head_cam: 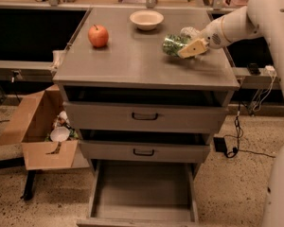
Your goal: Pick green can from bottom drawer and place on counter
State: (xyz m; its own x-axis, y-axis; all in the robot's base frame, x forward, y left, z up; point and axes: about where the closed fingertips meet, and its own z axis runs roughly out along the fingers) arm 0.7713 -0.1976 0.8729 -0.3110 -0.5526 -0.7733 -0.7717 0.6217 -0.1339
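Over the counter (132, 65), right side as seen, the arm (255, 18) reaches in from upper right, elbow high, forearm sloping down & leftward. Gripper (187, 46) sits above the back-right part of the top, fingers opening around the can (172, 45), which lies tilted on its side; can't tell if it touches the surface. Bowl (146, 19) is at back centre, w/ apple (98, 35) apart from it, further left. Drawer (142, 188) at the bottom is pulled out, bare grey floor showing. Box (35, 131) on the floor beside the cabinet holds a white cup & misc. scraps.
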